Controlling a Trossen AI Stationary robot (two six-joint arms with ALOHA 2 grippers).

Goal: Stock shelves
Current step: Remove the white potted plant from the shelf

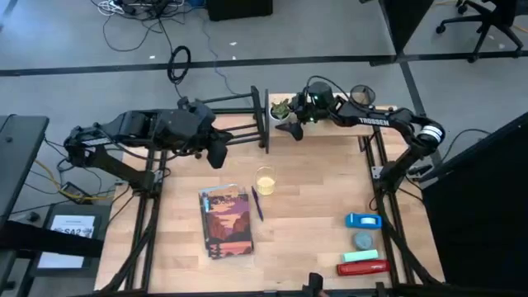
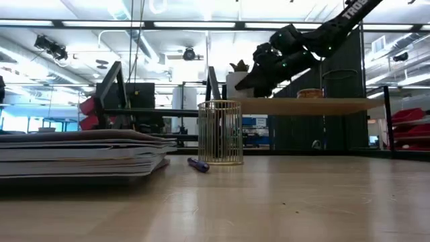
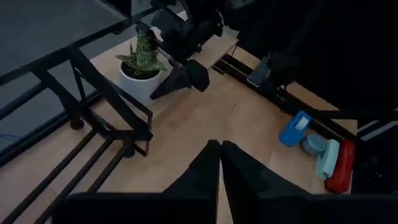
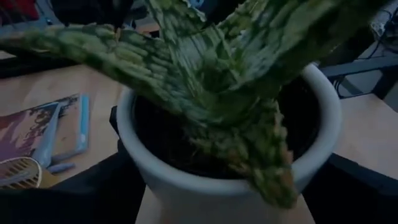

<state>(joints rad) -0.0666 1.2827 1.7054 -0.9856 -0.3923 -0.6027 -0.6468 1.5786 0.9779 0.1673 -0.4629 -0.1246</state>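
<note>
Right now the right tool (image 1: 290, 124) is closed around the white pot of the plant (image 1: 281, 110), upper middle of the high view, on the wooden plank shelf (image 2: 302, 105) just beside the black rack (image 1: 239, 124). Left tool (image 3: 220, 163) has fingers pressed together, empty, hovering over the rack left of centre. Pen cup (image 1: 265, 181), pen (image 1: 256, 203) and books (image 1: 224, 221) wait on the surface (image 1: 305, 206). Risk: pot near the shelf edge; a skewed release could tip it off.
</note>
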